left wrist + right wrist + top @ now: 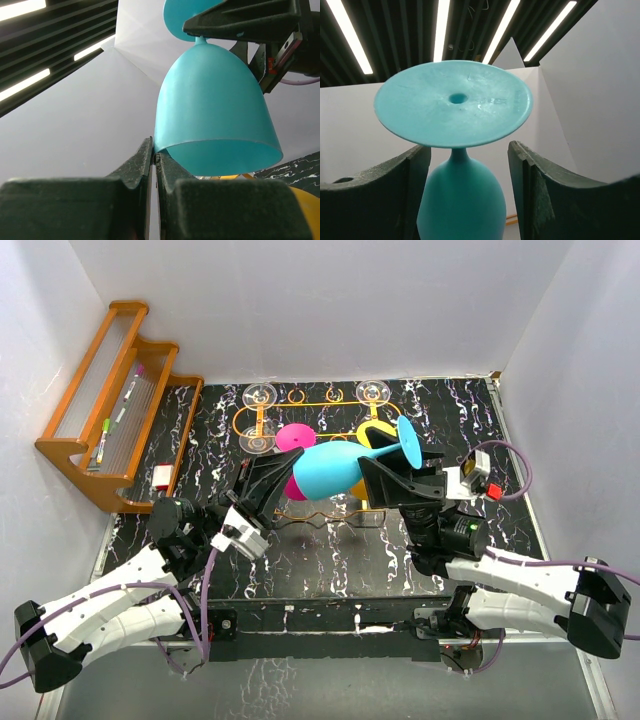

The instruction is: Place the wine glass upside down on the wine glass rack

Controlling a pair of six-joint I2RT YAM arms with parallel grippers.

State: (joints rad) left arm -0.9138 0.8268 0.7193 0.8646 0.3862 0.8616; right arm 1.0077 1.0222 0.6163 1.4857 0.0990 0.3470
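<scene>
Currently the wine glass is held aloft above the table, just in front of the wine glass rack, touching neither. Its long axis runs close to level, across the workspace: bowl mouth toward the left arm, foot toward the right and slightly farther back. The left gripper is clamped on the bowl's rim; the left wrist view shows its fingers pinched together on the thin wall of the wine glass, and this appears to be the only firm hold. The right gripper stands astride the stem just below the foot. From the right wrist view its jaws are parted, with a clear gap on each side of the stem, so it grips nothing. Assessment: the stem lies squarely between the right jaws, crosswise to them, so the right arm is placed to take over. Closing there is likely the next requirement. Risk noted: a rim pinch alone gives poor control of tilt.
</scene>
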